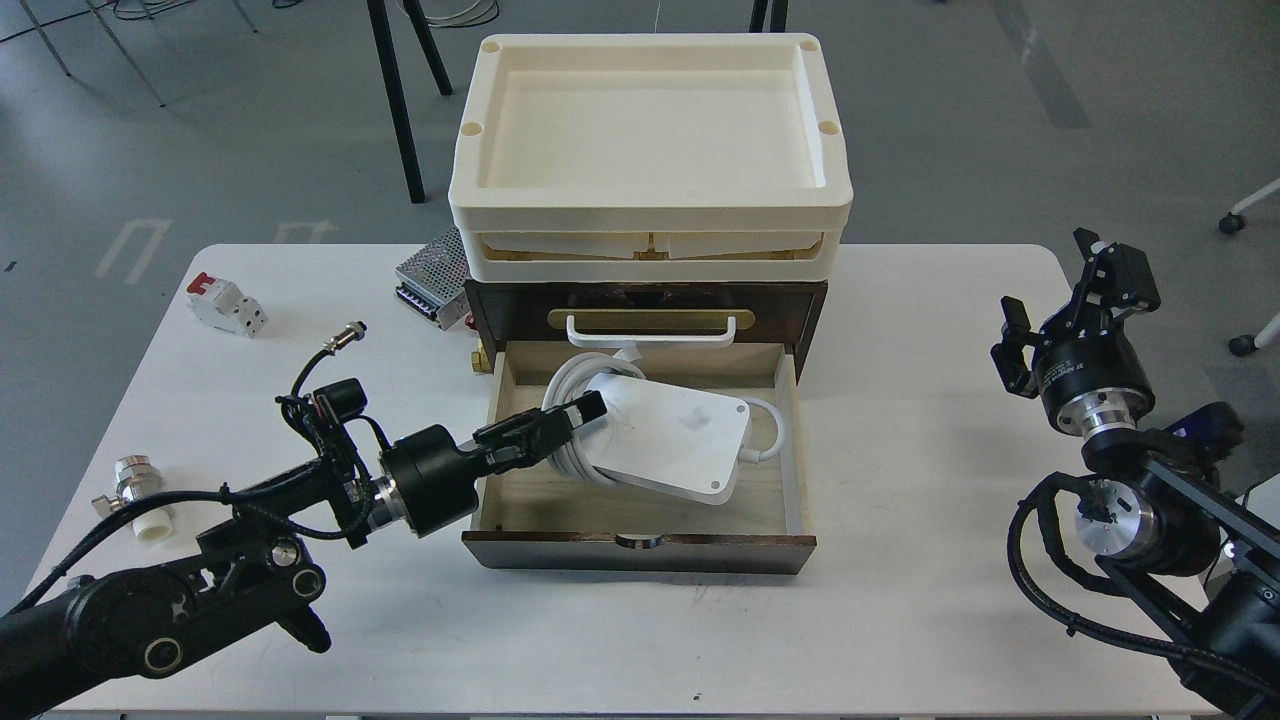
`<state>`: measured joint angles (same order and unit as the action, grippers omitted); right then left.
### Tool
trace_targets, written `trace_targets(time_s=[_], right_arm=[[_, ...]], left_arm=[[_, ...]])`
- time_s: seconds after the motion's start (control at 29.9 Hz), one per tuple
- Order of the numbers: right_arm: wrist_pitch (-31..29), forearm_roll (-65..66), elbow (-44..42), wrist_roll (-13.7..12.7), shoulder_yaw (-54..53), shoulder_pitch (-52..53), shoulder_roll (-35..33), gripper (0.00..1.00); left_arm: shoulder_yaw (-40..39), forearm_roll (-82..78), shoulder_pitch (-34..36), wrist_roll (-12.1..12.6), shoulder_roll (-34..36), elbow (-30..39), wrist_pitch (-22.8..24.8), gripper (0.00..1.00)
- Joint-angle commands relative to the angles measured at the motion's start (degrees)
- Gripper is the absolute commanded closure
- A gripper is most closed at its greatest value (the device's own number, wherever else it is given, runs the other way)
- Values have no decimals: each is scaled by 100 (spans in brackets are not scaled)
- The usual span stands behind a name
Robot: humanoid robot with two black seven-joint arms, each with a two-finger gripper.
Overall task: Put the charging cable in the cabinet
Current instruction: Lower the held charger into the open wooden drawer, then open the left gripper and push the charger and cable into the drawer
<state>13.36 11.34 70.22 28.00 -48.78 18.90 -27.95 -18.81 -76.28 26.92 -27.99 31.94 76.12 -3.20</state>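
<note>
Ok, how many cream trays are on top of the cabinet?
2. The upper tray sits stacked on a lower tray, which rests on the cabinet. Any further trays between them would be hidden.

White charging cable [672,437] hangs tilted over open drawer of brown cabinet [646,306]

At frame centre, the charging cable [672,440] hangs from the left gripper over the cabinet [640,310]'s open drawer [790,450]. The left gripper [580,412] reaches over the drawer's left wall, fingers at the coiled cord. The right gripper [1060,300] hangs open at right.
</note>
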Motion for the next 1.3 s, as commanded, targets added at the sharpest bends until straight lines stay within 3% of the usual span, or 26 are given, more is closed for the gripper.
trace_targets(time_s=[0.0, 0.43, 0.67, 0.77, 0.87, 0.94, 1.07, 1.27], right_arm=[[0, 0, 0, 0, 0, -1, 0, 1], [0, 0, 0, 0, 0, -1, 0, 1], [0, 0, 0, 0, 0, -1, 0, 1], [0, 0, 0, 0, 0, -1, 0, 1], [0, 0, 0, 0, 0, -1, 0, 1], [0, 0, 0, 0, 0, -1, 0, 1], [0, 0, 0, 0, 0, -1, 0, 1], [0, 0, 0, 0, -9, -1, 0, 1]], left_arm=[[114, -9, -2, -1, -100, -141, -101, 94], [115, -9, 42, -1, -996, -1503, -154, 94], [115, -62, 51, -1, -1181, -1759, -304, 91], [115, -80, 42, -1, -1216, -1794, -313, 80], [115, -71, 24, -1, -1251, -1785, -313, 54], [115, -71, 15, -1, -1251, -1768, -313, 44], [106, -62, 24, -1, -1251, -1715, -313, 36], [123, -80, 42, -1, -1181, -1469, -321, 33]])
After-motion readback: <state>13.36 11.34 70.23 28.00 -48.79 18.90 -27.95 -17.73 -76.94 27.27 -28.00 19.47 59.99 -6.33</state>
